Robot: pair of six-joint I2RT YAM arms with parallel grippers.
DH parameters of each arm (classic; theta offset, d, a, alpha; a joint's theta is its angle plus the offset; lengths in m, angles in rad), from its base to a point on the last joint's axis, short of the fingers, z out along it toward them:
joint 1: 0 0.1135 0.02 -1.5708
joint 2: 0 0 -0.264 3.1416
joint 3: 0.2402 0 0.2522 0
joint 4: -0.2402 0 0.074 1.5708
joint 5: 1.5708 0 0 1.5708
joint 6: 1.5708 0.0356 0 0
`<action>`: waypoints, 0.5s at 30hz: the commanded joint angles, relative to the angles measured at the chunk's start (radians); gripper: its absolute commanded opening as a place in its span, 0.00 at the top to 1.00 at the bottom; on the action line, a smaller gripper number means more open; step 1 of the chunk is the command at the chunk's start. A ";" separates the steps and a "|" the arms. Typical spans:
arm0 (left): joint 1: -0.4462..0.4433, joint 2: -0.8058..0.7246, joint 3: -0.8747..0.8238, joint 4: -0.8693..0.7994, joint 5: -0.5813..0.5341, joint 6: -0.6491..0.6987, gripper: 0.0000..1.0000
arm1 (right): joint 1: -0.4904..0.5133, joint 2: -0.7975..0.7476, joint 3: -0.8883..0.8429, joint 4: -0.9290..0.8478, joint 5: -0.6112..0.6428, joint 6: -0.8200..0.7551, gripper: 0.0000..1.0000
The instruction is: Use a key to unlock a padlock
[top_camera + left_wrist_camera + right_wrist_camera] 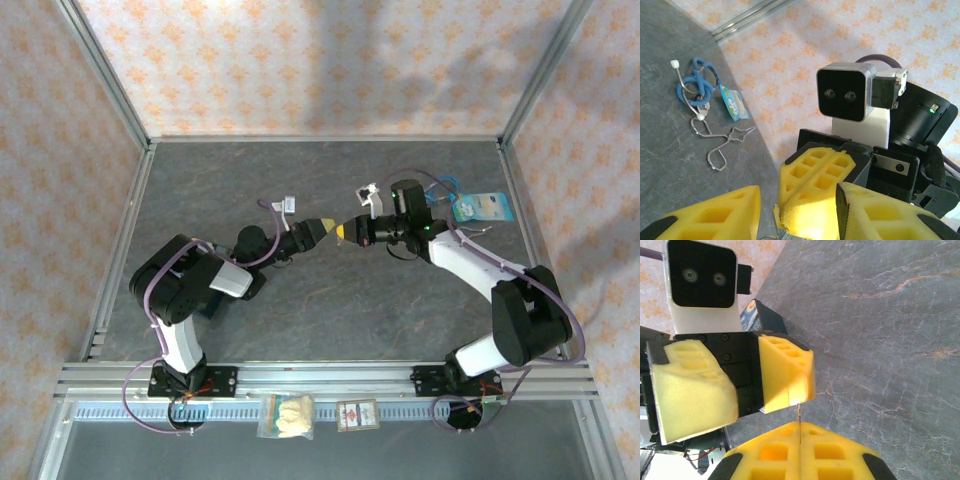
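The tabletop [330, 310] is a flat slab with a dark grey, marble-veined surface. An aluminium rail [320, 375] runs along its near edge.

Most items lying on it are grouped near the far right corner:
- A coiled blue cord bundle [690, 87] with a white tip.
- A blue-and-white packet [734, 102], lying flat just beside the bundle.
- A metal tool with two ring handles, near both and closest to the packet's end.

By the near rail, a clear bag [287, 415] with pale contents lies beside a small card [357, 416].
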 commanded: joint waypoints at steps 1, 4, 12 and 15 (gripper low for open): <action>-0.009 0.011 0.030 0.081 0.026 -0.021 0.58 | -0.001 -0.012 -0.001 0.057 -0.034 0.017 1.00; -0.009 0.012 0.032 0.068 0.021 -0.011 0.60 | -0.002 -0.005 -0.001 0.065 -0.040 0.022 1.00; -0.010 0.016 0.050 0.057 0.024 -0.005 0.80 | -0.001 -0.001 -0.004 0.067 -0.048 0.023 1.00; -0.010 0.017 0.051 0.056 0.027 -0.006 0.93 | 0.000 0.001 -0.004 0.067 -0.048 0.023 1.00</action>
